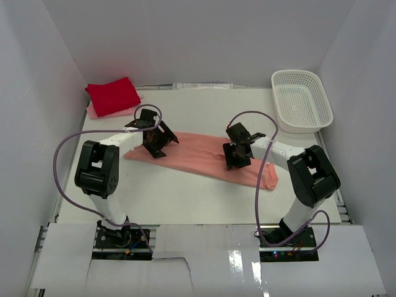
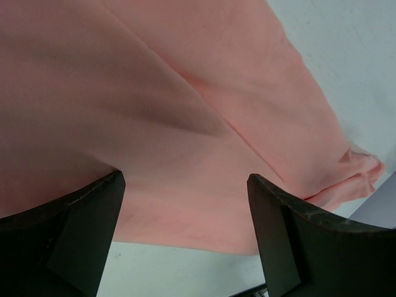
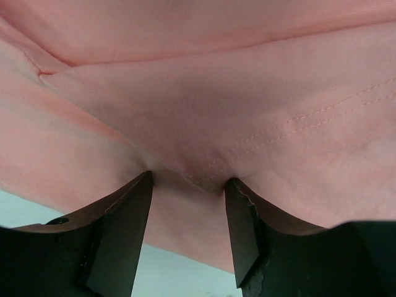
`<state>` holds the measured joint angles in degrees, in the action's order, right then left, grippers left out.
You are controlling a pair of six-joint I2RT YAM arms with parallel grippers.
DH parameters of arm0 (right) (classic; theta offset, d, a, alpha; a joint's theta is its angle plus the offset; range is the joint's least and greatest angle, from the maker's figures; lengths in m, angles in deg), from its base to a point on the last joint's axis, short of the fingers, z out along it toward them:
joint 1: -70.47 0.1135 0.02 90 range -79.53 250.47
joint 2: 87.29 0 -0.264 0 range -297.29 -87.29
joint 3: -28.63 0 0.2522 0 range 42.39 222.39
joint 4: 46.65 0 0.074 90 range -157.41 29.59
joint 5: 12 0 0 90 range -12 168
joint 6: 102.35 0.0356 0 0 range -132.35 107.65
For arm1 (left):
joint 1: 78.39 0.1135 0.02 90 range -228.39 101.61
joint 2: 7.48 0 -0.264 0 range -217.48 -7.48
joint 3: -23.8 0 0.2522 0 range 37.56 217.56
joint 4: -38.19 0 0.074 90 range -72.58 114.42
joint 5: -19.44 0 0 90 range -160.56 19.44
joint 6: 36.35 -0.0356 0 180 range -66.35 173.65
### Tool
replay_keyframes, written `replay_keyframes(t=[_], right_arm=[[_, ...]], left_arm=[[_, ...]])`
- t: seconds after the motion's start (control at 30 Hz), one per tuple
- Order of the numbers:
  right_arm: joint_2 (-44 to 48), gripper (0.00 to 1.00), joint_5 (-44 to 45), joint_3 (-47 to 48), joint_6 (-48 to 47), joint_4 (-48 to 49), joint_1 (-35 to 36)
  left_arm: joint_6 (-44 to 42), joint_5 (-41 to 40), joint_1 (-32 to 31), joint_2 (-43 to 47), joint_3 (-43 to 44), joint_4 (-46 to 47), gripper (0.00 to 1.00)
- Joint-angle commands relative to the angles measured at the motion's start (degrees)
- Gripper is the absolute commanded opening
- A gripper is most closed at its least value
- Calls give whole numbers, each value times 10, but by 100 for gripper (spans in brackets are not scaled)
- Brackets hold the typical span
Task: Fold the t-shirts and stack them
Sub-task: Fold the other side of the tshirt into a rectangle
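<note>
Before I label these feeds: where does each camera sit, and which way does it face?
Top external: above and behind, looking down at the table; left arm and right arm show.
Left wrist: faces down onto the salmon-pink t-shirt; left gripper frames it.
Right wrist: faces that t-shirt's stitched seam; right gripper frames it.
Shared: all show that t-shirt.

Salmon-pink shirt, red shirt, white basket

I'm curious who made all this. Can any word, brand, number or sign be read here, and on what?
None: the salmon-pink t-shirt, red t-shirt, pale pink t-shirt, white basket, left arm and right arm show no readable print or label.
</note>
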<state>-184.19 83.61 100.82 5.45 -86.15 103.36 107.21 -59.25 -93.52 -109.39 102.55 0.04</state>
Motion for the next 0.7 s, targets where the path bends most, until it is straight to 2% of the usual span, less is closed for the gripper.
replay_keyframes(t=[0.0,0.67], right_arm=[[-11,56,2,25,1,31,8],[-12,54,40,48,-9,10,10]], left_arm=[[-2,-13,-2,5,18,5,91],[-24,-54,-2,4,54,-33,91]])
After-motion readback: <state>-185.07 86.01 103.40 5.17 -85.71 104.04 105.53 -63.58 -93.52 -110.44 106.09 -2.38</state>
